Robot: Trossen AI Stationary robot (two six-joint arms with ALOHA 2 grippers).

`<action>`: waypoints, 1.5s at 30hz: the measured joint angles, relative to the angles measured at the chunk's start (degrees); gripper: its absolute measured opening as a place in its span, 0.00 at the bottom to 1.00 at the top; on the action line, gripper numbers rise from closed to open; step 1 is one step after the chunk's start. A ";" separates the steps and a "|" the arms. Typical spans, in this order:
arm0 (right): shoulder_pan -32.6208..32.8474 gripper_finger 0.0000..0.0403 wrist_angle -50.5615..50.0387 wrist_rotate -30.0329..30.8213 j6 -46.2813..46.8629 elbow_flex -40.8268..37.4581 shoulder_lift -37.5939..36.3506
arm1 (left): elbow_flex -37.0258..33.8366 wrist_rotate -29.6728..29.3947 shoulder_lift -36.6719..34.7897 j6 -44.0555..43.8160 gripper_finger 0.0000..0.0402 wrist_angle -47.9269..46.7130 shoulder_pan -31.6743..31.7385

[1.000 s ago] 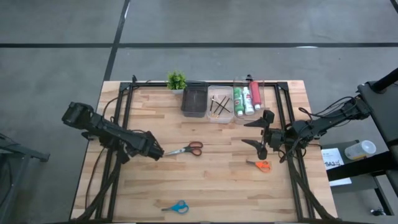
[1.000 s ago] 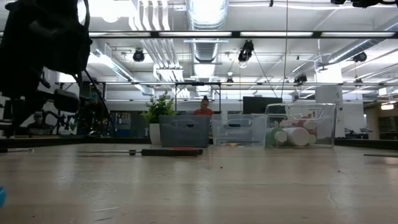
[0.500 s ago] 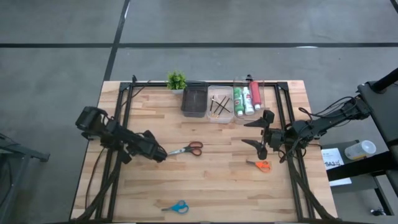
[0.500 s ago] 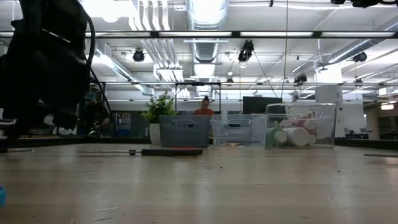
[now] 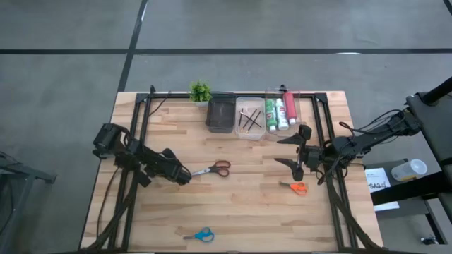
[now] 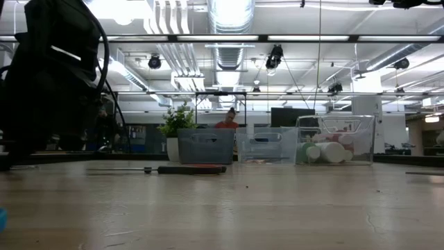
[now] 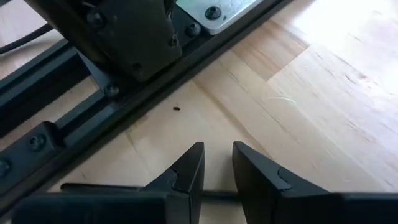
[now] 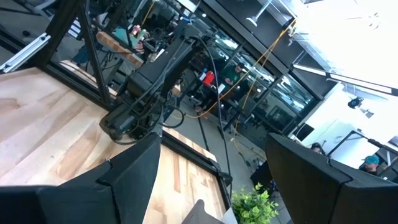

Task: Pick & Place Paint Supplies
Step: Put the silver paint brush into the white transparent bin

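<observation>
at table's left: left gripper [image 5: 185, 176] narrowly parted, holding nothing, over a thin dark brush.
step: straddle brush, then close.
right gripper [image 5: 297, 151]: wide, waiting.

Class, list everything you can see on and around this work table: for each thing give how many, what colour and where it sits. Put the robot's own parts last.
Table: one, light wood, under everything.
Scissors: three. Red-handled pair at the middle left, orange-handled pair at the right, blue-handled pair near the front edge.
Bins: three in a row at the far edge. Dark grey bin, clear bin of brushes, clear bin of paint tubes.
Brushes: several, thin and dark, in the middle bin, and one by the left frame rail.
Paint tubes: three in view: green, white, red.
Potted plant: one, green, beside the grey bin.
Left claw: dark, narrowly open, at the brush by the left frame rail.
Right claw: dark, wide open, above the orange scissors.
</observation>
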 joint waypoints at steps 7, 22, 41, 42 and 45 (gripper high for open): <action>0.00 0.71 0.00 0.00 -0.02 -0.02 -0.02 | -0.02 -0.84 0.04 -0.20 0.23 1.34 0.00; 0.00 0.71 0.00 0.00 -0.23 -0.01 -0.02 | 5.02 -2.78 -0.22 3.54 0.23 3.30 -0.02; 0.00 0.71 0.00 0.00 -0.10 -0.01 -0.01 | 8.51 -6.59 -15.25 53.99 0.23 -2.52 -0.07; -0.02 0.71 0.00 0.00 -0.27 -0.01 -0.01 | 8.40 -6.32 -15.31 56.76 0.23 -2.07 -0.07; 0.00 0.71 0.01 0.00 0.03 -0.01 0.00 | 8.22 -4.97 -15.13 65.50 0.23 -0.18 -0.07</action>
